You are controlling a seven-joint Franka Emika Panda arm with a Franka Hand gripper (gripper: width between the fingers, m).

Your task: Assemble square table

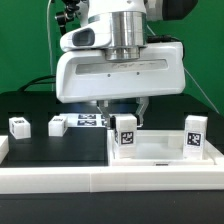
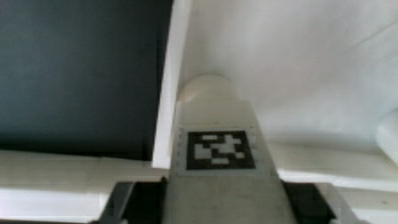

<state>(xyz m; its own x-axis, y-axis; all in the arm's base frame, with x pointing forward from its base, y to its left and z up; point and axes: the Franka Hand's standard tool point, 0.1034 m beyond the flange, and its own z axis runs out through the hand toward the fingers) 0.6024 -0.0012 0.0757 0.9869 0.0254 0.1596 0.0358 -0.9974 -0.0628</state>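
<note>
The long white rail (image 1: 60, 182) lies farthest from you. Your gripper (image 1: 121, 112) points straight down, clamped on 1 upright leg (image 1: 125, 136) at the slab (image 1: 160, 152) corner. 2 loose legs (image 1: 19, 125) (image 1: 56, 125) sit well apart on the exterior view's left.

Exterior view bright and evenly lit from above, mild glare on the white arm housing (image 1: 120, 70), black table (image 1: 40, 150) crushed to no detail, coarse resolution; wrist view soft throughout, leg block (image 2: 217, 115) edges blurred, its tag (image 2: 217, 148) slightly smeared.
</note>
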